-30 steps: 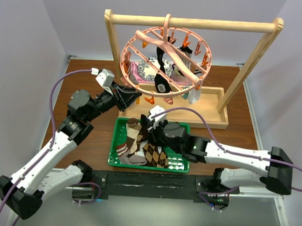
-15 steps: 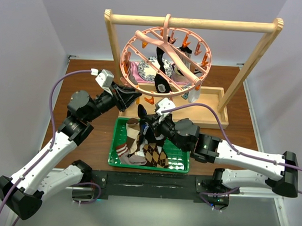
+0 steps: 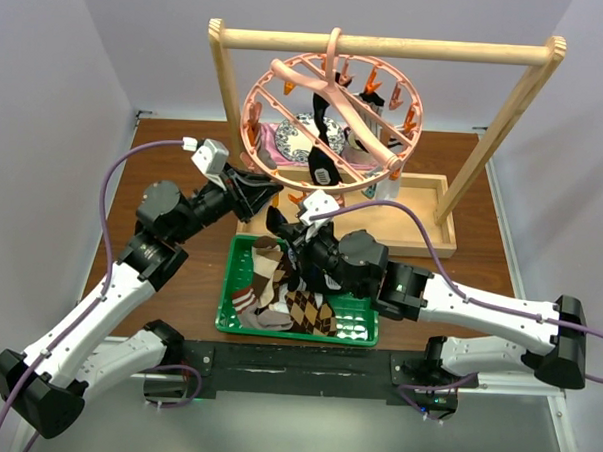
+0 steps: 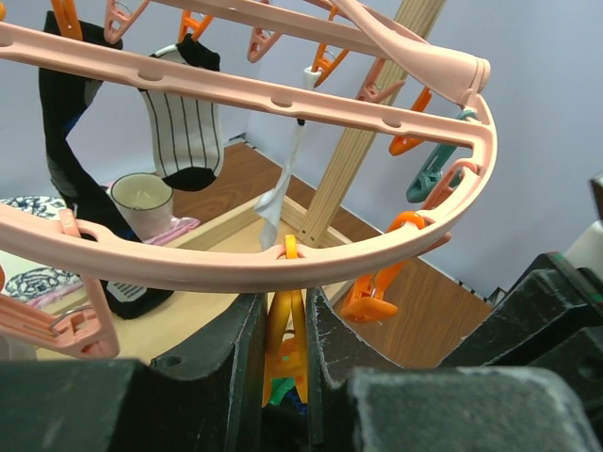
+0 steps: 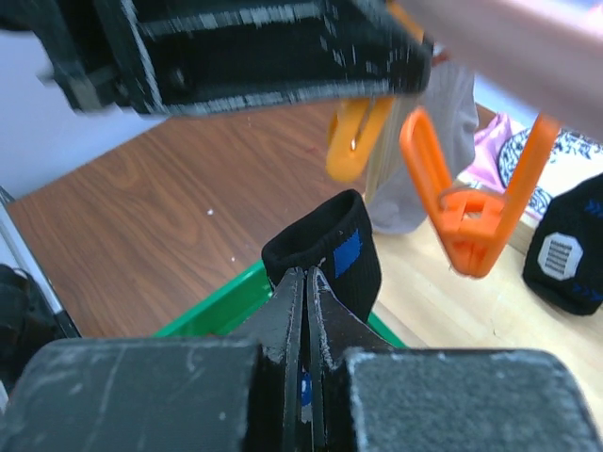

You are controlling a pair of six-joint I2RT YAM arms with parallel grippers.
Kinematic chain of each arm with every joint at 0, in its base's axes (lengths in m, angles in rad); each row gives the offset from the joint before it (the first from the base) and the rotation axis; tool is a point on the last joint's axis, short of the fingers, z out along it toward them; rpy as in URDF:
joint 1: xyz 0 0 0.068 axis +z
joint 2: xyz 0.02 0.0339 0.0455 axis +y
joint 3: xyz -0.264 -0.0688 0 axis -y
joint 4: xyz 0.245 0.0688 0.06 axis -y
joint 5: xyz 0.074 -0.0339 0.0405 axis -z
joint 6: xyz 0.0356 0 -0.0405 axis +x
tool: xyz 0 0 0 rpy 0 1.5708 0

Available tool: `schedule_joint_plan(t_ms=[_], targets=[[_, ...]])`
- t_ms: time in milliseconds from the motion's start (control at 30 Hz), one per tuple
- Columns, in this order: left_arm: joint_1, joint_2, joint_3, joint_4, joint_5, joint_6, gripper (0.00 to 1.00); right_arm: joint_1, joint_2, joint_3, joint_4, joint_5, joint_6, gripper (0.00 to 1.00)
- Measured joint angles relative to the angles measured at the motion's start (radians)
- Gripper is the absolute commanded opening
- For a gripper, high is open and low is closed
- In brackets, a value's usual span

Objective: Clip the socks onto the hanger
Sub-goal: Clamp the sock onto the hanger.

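Brown tabletop (image 3: 189, 281) carried a green tray (image 3: 355, 330) of socks (image 3: 288, 298); hanger (image 3: 248, 114) hung at 12 o'clock of it. Left gripper (image 3: 270, 188): jaws pinched narrow on an orange clip (image 4: 285, 320) at the hanger's 7 o'clock rim. Right gripper (image 5: 306, 282): jaws shut on a black sock (image 5: 332, 247), just below that clip.

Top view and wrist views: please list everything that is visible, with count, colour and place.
rack: one, light wood, back of table
hanger: one, pink, hung on rack bar
clips: many, orange and pink, hanger rim
hung socks: a few, mostly black, on hanger
tray: one, green, table front
tray socks: several, brown, in tray
cloth: one, pink, rack base
cup: one, white, rack base
table: one, brown
left hand: shut on orange clip
right hand: shut on black sock
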Motion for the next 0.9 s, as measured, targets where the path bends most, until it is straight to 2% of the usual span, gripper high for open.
schedule_joint_plan(t_ms=[267, 900], targets=[[-0.028, 0.023, 0.003, -0.013, -0.066, 0.039, 0.00, 0.000, 0.030, 0.059, 0.027, 0.006, -0.016, 0.00], [-0.058, 0.047, 0.026, -0.048, -0.151, 0.078, 0.00, 0.000, 0.067, 0.063, 0.047, 0.064, -0.023, 0.00]])
